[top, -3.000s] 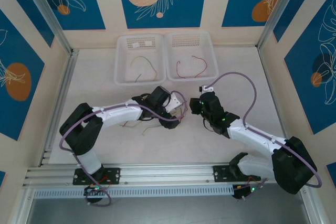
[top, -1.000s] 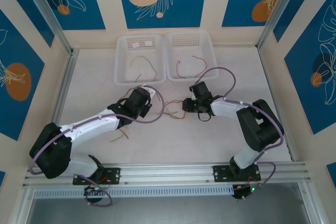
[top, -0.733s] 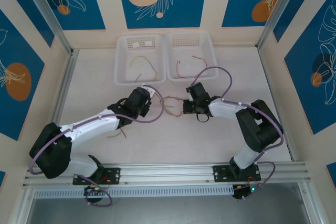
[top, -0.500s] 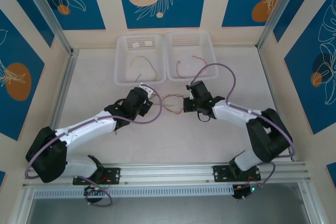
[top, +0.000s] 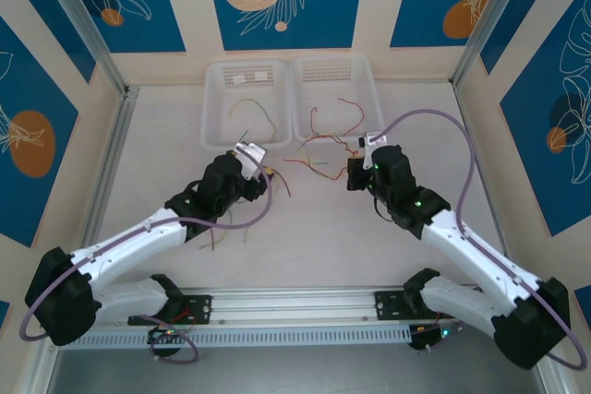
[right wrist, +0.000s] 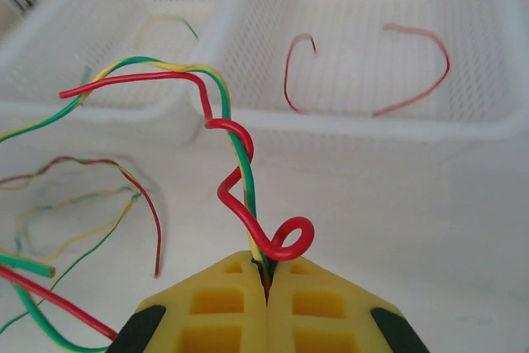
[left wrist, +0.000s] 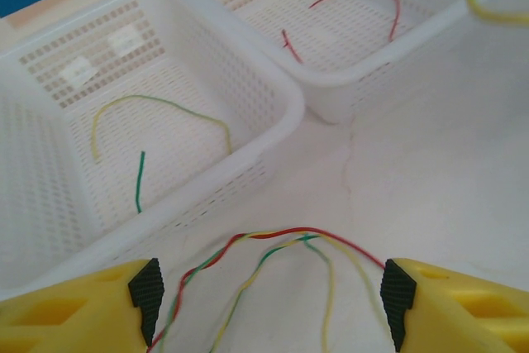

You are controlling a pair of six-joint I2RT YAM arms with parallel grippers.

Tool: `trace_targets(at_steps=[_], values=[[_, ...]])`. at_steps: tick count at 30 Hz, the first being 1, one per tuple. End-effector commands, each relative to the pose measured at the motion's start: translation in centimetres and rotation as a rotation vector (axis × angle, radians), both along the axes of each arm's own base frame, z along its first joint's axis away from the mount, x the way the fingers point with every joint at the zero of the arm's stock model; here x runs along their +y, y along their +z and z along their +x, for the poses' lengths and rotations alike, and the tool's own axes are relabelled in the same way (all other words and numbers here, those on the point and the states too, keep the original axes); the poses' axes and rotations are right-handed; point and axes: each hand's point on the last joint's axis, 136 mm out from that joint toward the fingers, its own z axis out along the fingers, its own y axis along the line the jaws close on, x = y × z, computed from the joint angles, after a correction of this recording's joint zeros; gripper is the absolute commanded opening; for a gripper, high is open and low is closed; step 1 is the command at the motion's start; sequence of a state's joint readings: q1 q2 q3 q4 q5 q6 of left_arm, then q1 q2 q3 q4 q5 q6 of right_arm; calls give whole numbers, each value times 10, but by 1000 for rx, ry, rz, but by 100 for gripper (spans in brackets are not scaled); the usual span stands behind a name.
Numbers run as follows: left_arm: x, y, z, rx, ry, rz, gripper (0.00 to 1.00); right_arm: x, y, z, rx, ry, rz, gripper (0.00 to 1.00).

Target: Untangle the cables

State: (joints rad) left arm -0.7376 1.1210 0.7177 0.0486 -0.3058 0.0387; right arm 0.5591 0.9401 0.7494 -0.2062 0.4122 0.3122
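The cables are thin red and yellow-green wires. My right gripper (right wrist: pixel 266 274) is shut on a twisted red and yellow-green pair (right wrist: pixel 237 173) that rises from its tips toward the baskets. In the top view this bundle (top: pixel 312 158) stretches from the right gripper (top: pixel 354 171) leftward, ending short of the left gripper (top: pixel 261 165). My left gripper (left wrist: pixel 271 303) is open, its black pads (left wrist: pixel 146 295) wide apart. Red and yellow-green strands (left wrist: pixel 281 237) lie on the table between them, touching neither pad. More loose wires (top: pixel 231 223) trail on the table beside the left arm.
Two white mesh baskets stand side by side at the back. The left basket (top: pixel 205 108) holds a yellow-green wire (top: pixel 254 115). The right basket (top: pixel 379 108) holds red wires (top: pixel 349 106). The right arm's thick purple cable (top: pixel 462 173) arches over the right side.
The left gripper opened and let go of the wires, and its arm rose. The right gripper shut on the red and yellow-green pair and moved up, pulling it along.
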Motion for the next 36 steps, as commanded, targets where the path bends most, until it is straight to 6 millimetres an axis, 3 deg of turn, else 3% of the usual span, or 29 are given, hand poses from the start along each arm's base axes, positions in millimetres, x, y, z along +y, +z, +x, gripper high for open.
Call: trace_targets(at_steps=[1, 6, 11, 14, 17, 20, 30, 36], values=[[-8, 50, -10, -150, -72, -201, 72, -2, 27, -2, -92, -8, 37, 0], [-19, 83, -30, -234, -211, -298, 76, 11, 53, -2, -183, 53, 125, 0], [-29, 98, -43, -258, -311, -359, 75, 40, 75, -13, -279, 224, 213, 0], [-16, 98, -37, -263, -258, -420, 71, 48, 83, -22, -337, 296, 226, 0], [14, 95, -23, -230, -191, -567, 64, 55, 87, -30, -367, 366, 221, 0], [29, 96, -16, -170, -219, -678, 63, 60, 81, -33, -383, 411, 186, 0], [-5, 114, -27, -34, -496, -700, 69, 63, 73, -32, -442, 442, 105, 0], [-19, 107, -26, 40, -562, -692, 70, 65, 74, -32, -465, 428, 105, 0]])
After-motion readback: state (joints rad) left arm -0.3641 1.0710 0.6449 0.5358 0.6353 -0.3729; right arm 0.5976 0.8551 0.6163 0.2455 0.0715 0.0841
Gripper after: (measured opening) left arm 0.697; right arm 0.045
